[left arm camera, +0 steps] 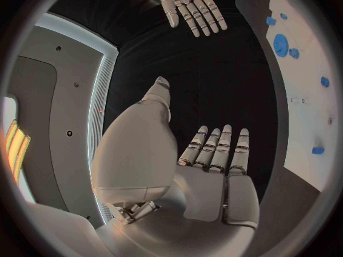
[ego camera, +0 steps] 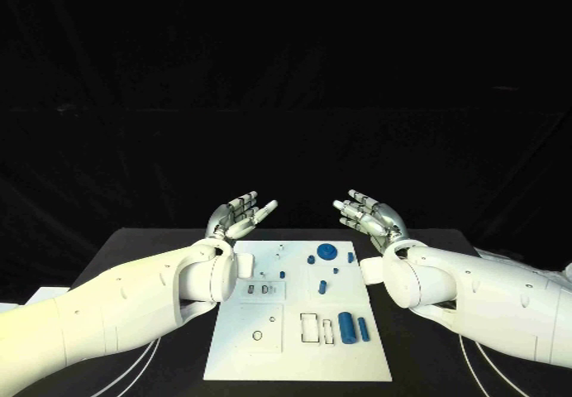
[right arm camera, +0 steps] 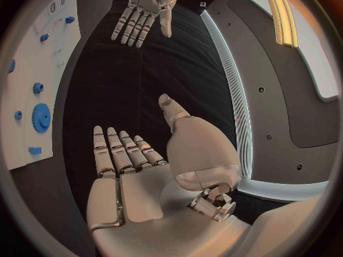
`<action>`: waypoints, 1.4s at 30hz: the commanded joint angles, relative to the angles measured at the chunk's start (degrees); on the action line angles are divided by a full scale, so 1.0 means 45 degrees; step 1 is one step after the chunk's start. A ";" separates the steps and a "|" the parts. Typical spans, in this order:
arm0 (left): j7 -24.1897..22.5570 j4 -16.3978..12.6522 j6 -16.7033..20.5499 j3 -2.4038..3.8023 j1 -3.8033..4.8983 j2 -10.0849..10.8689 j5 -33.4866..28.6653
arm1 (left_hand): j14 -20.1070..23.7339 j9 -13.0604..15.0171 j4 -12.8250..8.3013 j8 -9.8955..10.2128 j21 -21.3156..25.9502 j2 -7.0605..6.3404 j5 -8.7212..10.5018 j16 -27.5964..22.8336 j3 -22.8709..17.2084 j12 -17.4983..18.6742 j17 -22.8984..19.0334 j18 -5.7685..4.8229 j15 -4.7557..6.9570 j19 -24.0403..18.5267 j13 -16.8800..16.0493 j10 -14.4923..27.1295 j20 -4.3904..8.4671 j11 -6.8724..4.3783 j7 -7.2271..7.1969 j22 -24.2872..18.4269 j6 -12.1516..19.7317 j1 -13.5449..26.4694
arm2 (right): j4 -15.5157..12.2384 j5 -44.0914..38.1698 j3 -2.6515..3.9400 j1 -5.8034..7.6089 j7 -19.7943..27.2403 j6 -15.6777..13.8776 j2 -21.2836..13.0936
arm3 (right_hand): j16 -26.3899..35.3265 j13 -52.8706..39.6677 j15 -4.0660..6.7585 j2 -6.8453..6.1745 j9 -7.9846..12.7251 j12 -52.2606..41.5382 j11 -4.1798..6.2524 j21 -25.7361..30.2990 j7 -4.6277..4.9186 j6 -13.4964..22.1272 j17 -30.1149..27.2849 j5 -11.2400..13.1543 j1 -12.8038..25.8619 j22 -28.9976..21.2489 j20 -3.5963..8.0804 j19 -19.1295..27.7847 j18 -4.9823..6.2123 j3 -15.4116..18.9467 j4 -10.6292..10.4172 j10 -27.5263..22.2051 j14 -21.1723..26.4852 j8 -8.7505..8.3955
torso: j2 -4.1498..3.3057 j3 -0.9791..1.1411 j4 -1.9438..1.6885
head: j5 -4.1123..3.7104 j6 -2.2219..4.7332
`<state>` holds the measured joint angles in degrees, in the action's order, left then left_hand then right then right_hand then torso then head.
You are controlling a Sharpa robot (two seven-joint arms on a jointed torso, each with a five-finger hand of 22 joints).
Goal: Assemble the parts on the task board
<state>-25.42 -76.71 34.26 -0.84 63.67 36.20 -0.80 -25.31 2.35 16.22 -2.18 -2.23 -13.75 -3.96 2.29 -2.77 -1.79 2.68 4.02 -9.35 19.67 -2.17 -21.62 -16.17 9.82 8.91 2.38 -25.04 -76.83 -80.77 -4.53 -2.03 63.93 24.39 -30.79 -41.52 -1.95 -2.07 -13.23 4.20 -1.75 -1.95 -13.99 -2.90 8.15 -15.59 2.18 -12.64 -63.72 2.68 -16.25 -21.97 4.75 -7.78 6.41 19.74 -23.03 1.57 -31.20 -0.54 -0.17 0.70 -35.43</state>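
A: Item 1, task board (ego camera: 256, 364)?
B: White plate, lying flat on the black surface (ego camera: 143, 248), lower centre of the head frame, running from mid-frame down toward the bottom edge. Both arms are flanking its upper end.

A: Parts on it?
B: Blue pcs, all sitting on the board. Blue gear (ego camera: 326, 249) near the top edge, centre-right. Small blue pcs just below and beside it. Slim blue pin (ego camera: 321, 287) lying mid-board. Large blue cylinder (ego camera: 347, 327) lying lower right, w/ a thinner blue piece just right of it. Empty outlined slots showing on the board's left half and beside the cylinder.

A: Item 2, left robot hand (ego camera: 240, 217)?
B: Hovering above the board's upper left corner, palm facing inward, fingers spread apart, holding nothing. Not touching board or parts. Left wrist view is showing the same: flat palm, fingers straight.

A: Item 3, right robot hand (ego camera: 371, 217)?
B: Hovering above the upper right corner, palm facing inward, fingers apart, nothing in it. Clear of the parts. The two are facing each other, well apart.
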 commanded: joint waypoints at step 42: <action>0.0584 -0.3420 -0.2179 0.0146 0.0387 0.2443 -0.0019 | -0.9275 0.0389 -0.1379 -0.1011 -0.3111 0.2143 0.0142 0.2486 -0.0895 -0.1238 0.2216 0.1407 0.0963 0.9581 -0.0511 -0.9103 0.1144 -0.0388 0.0506 0.1385 -0.7096 -0.0754 | 0.1418 -1.5584 0.0088 0.1663 -0.4569 0.3075 -0.0086 | -0.2460 -0.0395 0.2673 -0.0811 -0.0482 -0.0408 0.1803 -0.6337 0.0384 -0.9592 0.1629 0.0205 -0.2005 0.2690 0.2140 -0.9522 0.1233 -0.1475 0.2141 1.0737 -1.3069 0.0521 | -0.1866 -0.0252 -0.0651 | -0.0820 0.0683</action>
<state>-23.38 -91.23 26.69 -0.29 65.28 47.01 -0.83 -66.90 4.14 10.34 -6.93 -16.14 -4.45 -3.51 13.74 -6.87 -7.54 12.60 9.81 -4.92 62.46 -4.54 -62.66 -11.06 7.88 11.04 8.52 -57.03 -80.42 -74.28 -60.98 -1.67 71.32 9.72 -21.06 -42.02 -12.47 -3.78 -1.50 1.09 -3.87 -3.98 -6.08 -30.13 9.88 -58.29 9.03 -11.97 -72.80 14.03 -6.85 -64.30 9.73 -14.10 16.21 67.47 -80.91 4.29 -38.28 -1.47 -2.49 -2.59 -32.63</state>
